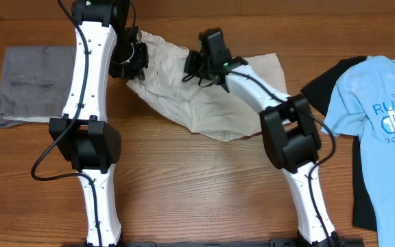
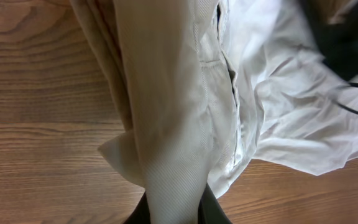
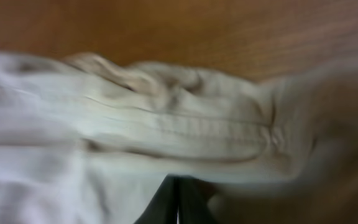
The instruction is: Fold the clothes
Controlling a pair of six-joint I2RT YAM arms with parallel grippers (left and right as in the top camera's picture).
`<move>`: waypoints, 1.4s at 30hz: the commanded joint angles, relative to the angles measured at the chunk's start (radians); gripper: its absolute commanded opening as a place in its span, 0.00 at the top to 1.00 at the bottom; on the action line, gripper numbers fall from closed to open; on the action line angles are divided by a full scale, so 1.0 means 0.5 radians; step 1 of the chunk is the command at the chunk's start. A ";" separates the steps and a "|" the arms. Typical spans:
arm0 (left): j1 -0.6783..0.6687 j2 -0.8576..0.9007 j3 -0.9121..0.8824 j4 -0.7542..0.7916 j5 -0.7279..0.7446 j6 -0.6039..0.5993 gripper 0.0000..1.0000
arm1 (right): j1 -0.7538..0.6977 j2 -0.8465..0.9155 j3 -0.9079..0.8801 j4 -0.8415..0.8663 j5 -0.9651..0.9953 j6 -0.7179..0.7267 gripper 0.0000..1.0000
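The clothes, light beige trousers [image 1: 184, 103], lie crumpled at the back middle of the table between both arms. My left gripper [image 1: 134, 58] is at their left end. In the left wrist view it [image 2: 174, 214] is shut on a raised fold of the trousers [image 2: 179, 93], the cloth running up from between the dark fingers [image 2: 215, 213]. My right gripper [image 1: 194, 65] sits on the trousers' upper middle. The right wrist view is blurred: its fingers [image 3: 166, 205] are pressed together, and the gripper's [image 3: 178, 190] tips are in plain view just short of a bunched seam of the trousers [image 3: 166, 124].
Grey folded trousers [image 1: 29, 86] lie at the far left. A light blue printed T-shirt [image 1: 382, 116] lies over a black garment [image 1: 363, 199] at the right edge. Bare wooden table [image 1: 197, 185] fills the front between the arm bases.
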 commanded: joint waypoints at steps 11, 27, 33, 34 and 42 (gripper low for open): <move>-0.017 -0.179 0.071 0.004 -0.343 0.094 0.96 | -0.159 -0.287 0.159 -0.271 -0.349 -0.306 0.86; 0.084 -0.377 0.071 0.122 -0.442 0.250 0.96 | -0.489 -0.599 -0.150 -1.547 0.146 -0.598 0.96; 0.025 -0.377 0.071 0.138 -0.336 0.102 0.96 | -0.488 -0.599 -0.373 -1.533 0.146 -0.582 0.96; 0.007 -0.377 0.071 0.131 -0.333 0.089 0.96 | -0.485 -0.599 -0.404 -1.520 0.146 -0.583 0.96; -0.168 -0.372 0.071 0.198 -0.339 0.079 0.96 | -0.482 -0.599 -0.683 -1.324 0.147 -0.583 0.96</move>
